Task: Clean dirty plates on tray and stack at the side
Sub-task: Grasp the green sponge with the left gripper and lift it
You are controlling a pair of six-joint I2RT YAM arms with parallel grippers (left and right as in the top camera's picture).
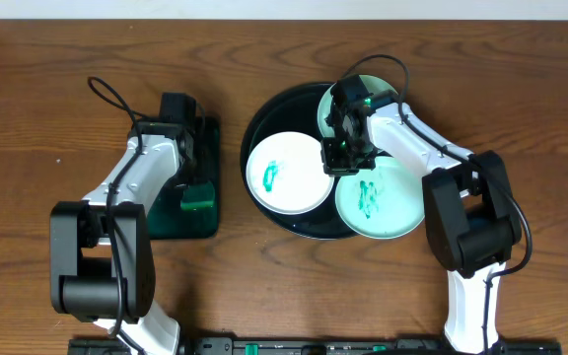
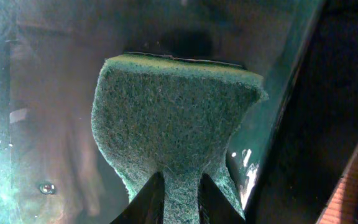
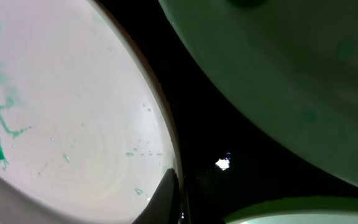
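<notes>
On black tray (image 1: 254,133), green-smeared plates (image 1: 289,176)

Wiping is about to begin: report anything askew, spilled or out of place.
The front pale mint plate overhangs the rim of the black tray, so it likely sits tilted. Green smears mark it and the white plate.

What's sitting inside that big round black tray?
Three small plates lie in the black tray. The white plate and the mint plate carry green smears. The rear plate is largely covered by the right gripper, so its centre cannot be seen.
</notes>
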